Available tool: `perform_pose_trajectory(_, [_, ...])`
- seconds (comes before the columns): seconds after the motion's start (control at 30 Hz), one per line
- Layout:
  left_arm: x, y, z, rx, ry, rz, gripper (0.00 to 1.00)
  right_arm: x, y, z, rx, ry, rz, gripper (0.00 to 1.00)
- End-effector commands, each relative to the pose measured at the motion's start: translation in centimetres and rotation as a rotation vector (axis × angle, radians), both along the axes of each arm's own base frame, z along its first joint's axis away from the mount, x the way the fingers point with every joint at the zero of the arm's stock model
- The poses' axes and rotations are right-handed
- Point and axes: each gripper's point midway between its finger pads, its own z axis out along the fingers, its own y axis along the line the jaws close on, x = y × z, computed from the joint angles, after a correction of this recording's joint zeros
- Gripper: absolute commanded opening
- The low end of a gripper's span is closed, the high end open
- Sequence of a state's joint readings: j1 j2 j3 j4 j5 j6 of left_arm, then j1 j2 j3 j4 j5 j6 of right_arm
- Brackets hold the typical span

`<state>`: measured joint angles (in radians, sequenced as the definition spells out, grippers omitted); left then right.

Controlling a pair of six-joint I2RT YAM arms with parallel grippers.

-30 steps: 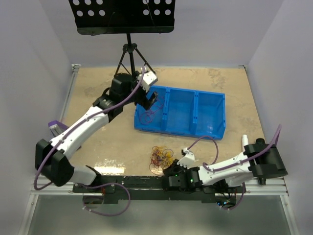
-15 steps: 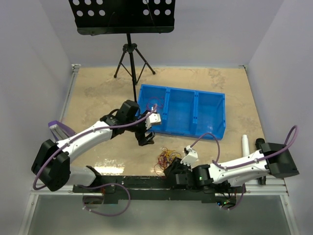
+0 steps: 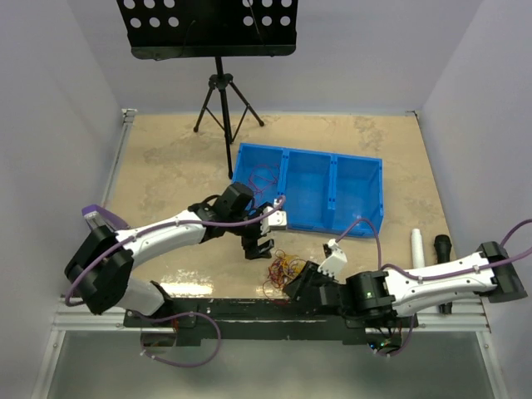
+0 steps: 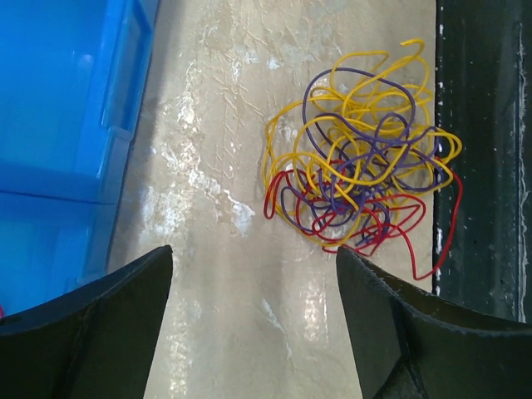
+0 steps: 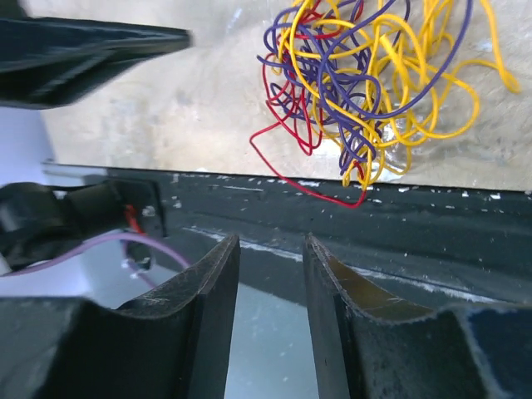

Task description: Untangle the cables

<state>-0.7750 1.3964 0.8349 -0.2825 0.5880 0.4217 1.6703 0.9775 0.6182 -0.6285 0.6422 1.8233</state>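
Note:
The cables [image 3: 280, 269] are a small tangle of thin yellow, purple and red wires lying on the table by its near edge. The tangle also shows in the left wrist view [image 4: 357, 174] and the right wrist view [image 5: 374, 75]. My left gripper [image 3: 258, 247] hovers just left of the tangle, its jaws wide open and empty [image 4: 253, 253]. My right gripper [image 3: 298, 287] sits at the near side of the tangle, over the black front rail, its jaws a narrow gap apart and empty [image 5: 268, 241]. One thin wire [image 3: 253, 179] lies in the left compartment of the blue bin.
A blue three-compartment bin [image 3: 353, 179] stands behind the tangle and shows at the left in the left wrist view [image 4: 58, 100]. A black rail [image 3: 216, 309] runs along the near edge. A tripod stand [image 3: 220, 83] is at the back. White [image 3: 418, 247] and black [image 3: 441, 247] cylinders lie at right.
My left gripper has come from the bin's left compartment down to beside the tangle. My right arm has stretched out, its gripper rising and shifting a little to the right.

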Motion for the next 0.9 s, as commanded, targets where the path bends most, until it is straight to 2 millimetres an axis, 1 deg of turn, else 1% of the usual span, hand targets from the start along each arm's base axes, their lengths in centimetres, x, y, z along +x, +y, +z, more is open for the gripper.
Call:
perform_pose_trajectory(0.0, [1.4,-2.6,0.0,-0.056,-0.044,-0.004,0.83,0.9,-2.8,-0.3,-0.035,-0.007,-0.067,0.40])
perform_pose_trajectory(0.03, [1.6,-2.8,-0.5,-0.046,-0.040,-0.011,0.83,0.9,-3.1,-0.8,-0.045,-0.002,-0.072,0.40])
perform_pose_trajectory(0.17, [1.9,-4.1,-1.4,-0.048,-0.026,-0.044,0.82,1.1,-3.8,-2.6,-0.079,0.003,-0.106,0.41])
perform_pose_trajectory(0.33, [1.6,-5.1,-1.8,-0.074,-0.013,-0.075,0.82,2.1,-4.1,-3.0,-0.068,-0.028,-0.165,0.43])
perform_pose_trajectory(0.4, [1.2,-5.4,-1.8,-0.086,-0.003,-0.094,0.77,2.5,-4.3,-2.7,-0.048,-0.040,-0.191,0.43])
perform_pose_trajectory(0.47, [0.7,-5.6,-1.9,-0.092,0.014,-0.115,0.65,3.1,-4.2,-2.1,-0.024,-0.062,-0.208,0.43])
perform_pose_trajectory(0.53, [0.2,-5.6,-2.1,-0.095,0.022,-0.132,0.47,3.5,-3.9,-1.6,-0.024,-0.083,-0.212,0.43])
perform_pose_trajectory(0.6, [-0.1,-5.4,-2.2,-0.092,0.027,-0.139,0.29,3.8,-3.6,-1.9,-0.064,-0.102,-0.203,0.43])
perform_pose_trajectory(0.67, [-0.2,-5.0,-2.3,-0.079,0.016,-0.140,0.13,4.0,-3.0,-2.4,-0.103,-0.113,-0.186,0.43])
perform_pose_trajectory(0.7, [-0.1,-4.7,-2.3,-0.067,0.009,-0.137,0.07,4.1,-2.6,-2.6,-0.120,-0.115,-0.183,0.43])
perform_pose_trajectory(0.73, [-0.1,-4.3,-2.3,-0.051,-0.001,-0.130,0.01,4.3,-2.3,-2.9,-0.138,-0.119,-0.178,0.43])
perform_pose_trajectory(0.8, [-0.1,-3.5,-2.1,-0.029,-0.022,-0.124,0.00,4.8,-1.9,-3.3,-0.164,-0.127,-0.180,0.42])
perform_pose_trajectory(0.87, [-0.1,-2.6,-1.8,-0.010,-0.042,-0.119,0.00,5.3,-1.6,-3.4,-0.177,-0.137,-0.186,0.39])
